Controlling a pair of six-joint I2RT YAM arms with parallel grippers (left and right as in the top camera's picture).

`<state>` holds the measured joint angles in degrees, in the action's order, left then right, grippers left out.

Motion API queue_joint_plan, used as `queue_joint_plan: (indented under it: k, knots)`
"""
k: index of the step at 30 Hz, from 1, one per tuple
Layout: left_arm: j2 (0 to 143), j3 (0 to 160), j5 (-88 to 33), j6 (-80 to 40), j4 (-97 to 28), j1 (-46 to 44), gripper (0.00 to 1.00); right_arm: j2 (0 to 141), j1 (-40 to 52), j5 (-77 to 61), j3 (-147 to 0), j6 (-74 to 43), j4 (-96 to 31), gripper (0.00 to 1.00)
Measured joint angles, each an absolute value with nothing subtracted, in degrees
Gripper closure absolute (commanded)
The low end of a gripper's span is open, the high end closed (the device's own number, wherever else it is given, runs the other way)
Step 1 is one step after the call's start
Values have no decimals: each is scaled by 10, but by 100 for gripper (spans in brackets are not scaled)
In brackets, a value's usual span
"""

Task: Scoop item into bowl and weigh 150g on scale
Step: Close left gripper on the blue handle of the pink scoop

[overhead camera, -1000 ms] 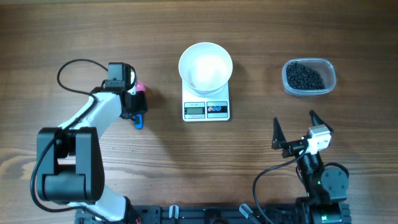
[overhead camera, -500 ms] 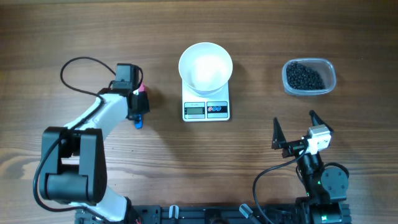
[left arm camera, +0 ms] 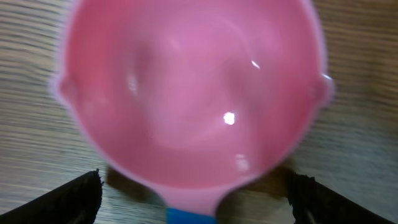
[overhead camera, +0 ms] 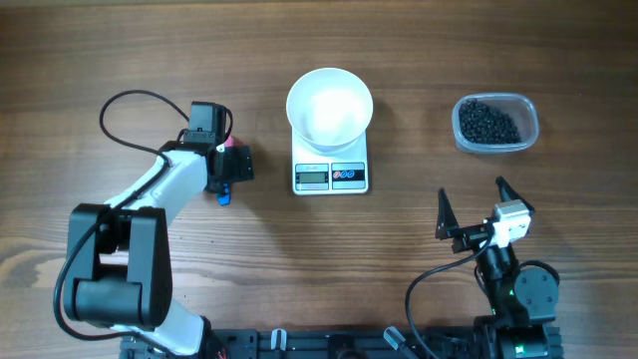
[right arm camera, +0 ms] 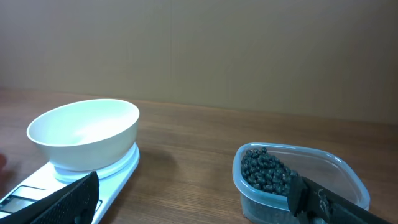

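Pink scoop filling left-wrist view; overhead, mostly hidden beneath left jaws.

I see a table of warm brown wood, with darker grain streaks running side to side. The bowl is plain glossy white. The scale beneath it is white too, with a grey display. The beads are black, heaped in a clear, colourless tub. The scoop is solid pink with small white glints, and its handle is blue. The left arm is white with black joints and trails a black cable. The left gripper and right gripper both have black fingers.
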<state>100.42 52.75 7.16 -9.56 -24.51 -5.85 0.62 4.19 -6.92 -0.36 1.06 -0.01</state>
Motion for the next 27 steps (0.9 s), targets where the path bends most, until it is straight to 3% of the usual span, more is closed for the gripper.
queue_joint_plan:
  k: [3,7,12,15,17,27]
  knots:
    - [1004,533,48,-91,-273,-58,4,6,42,-69,-4,11,0,0]
    - [1008,617,44,-98,-415,-54,3,6,42,-69,-4,11,0,0]
    - [1011,661,43,-104,-422,-52,0,6,42,-69,-4,11,0,0]
    - [1036,657,30,-104,-415,-52,24,6,42,-69,-4,11,0,1]
    - [1039,635,28,-106,-396,-52,35,6,42,-69,-4,11,0,0]
    - [1039,580,37,-108,-308,-52,49,6,42,-69,-4,11,0,0]
